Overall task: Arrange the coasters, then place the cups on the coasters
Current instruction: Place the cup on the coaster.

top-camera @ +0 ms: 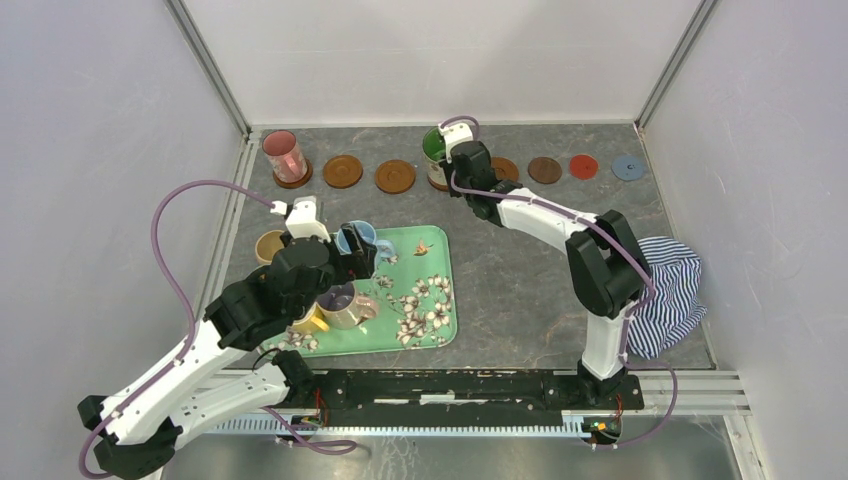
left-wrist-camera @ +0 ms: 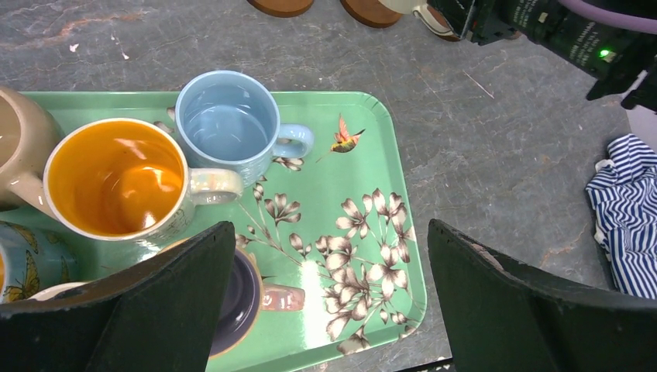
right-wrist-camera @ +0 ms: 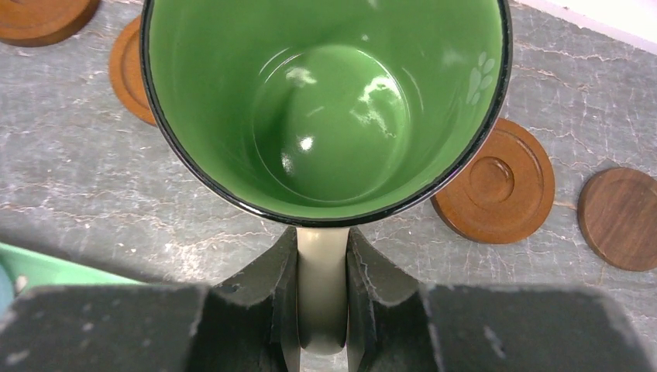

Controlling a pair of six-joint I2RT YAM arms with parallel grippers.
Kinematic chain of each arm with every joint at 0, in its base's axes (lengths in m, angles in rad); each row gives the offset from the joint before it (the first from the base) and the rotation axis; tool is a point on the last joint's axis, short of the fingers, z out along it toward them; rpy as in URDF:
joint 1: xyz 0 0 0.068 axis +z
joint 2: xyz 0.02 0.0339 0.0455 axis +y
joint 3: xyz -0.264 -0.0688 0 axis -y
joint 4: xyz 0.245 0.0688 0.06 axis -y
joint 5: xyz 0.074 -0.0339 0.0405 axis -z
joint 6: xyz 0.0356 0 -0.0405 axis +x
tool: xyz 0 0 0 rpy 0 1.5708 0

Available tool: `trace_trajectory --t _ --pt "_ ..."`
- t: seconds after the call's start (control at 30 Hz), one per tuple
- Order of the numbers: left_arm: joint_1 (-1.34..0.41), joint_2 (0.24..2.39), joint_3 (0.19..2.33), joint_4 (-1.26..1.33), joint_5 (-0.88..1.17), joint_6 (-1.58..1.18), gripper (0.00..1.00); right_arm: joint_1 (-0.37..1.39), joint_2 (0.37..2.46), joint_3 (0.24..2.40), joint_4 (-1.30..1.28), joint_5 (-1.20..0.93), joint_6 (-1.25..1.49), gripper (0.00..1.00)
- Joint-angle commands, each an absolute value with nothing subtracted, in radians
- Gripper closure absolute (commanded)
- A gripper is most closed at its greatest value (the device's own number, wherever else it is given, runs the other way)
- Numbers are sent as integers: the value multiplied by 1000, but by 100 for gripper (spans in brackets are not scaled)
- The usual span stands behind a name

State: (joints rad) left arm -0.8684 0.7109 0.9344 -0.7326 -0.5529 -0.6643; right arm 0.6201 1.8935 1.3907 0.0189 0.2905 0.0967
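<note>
The right hand point(right-wrist-camera: 321, 256) clamps the handle of the green mug point(right-wrist-camera: 333, 108) directly ahead of it, with a wooden coaster point(right-wrist-camera: 496, 182) just to the right. The left hand point(left-wrist-camera: 329, 232) hangs wide open over the tray point(left-wrist-camera: 387, 170), with the blue mug point(left-wrist-camera: 225, 124) ahead to its left.

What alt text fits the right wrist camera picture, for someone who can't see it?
The right gripper is shut on the cream handle of a green-lined mug, seen from above. On the grey table around it lie a ringed orange-brown coaster and a darker plain coaster to the right, and two more coasters upper left.
</note>
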Motion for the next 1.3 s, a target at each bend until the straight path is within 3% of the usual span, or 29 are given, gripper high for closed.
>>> trace_trajectory --t 0.0,0.57,1.27 --pt "-873 706 981 -739 -583 -641 0 602 1896 1483 267 282 80 100" --pt "-873 713 989 -765 -566 -668 0 546 2078 1625 260 233 116 100" --pt "-873 741 992 -764 -552 -681 0 531 2106 1617 192 202 145 100"
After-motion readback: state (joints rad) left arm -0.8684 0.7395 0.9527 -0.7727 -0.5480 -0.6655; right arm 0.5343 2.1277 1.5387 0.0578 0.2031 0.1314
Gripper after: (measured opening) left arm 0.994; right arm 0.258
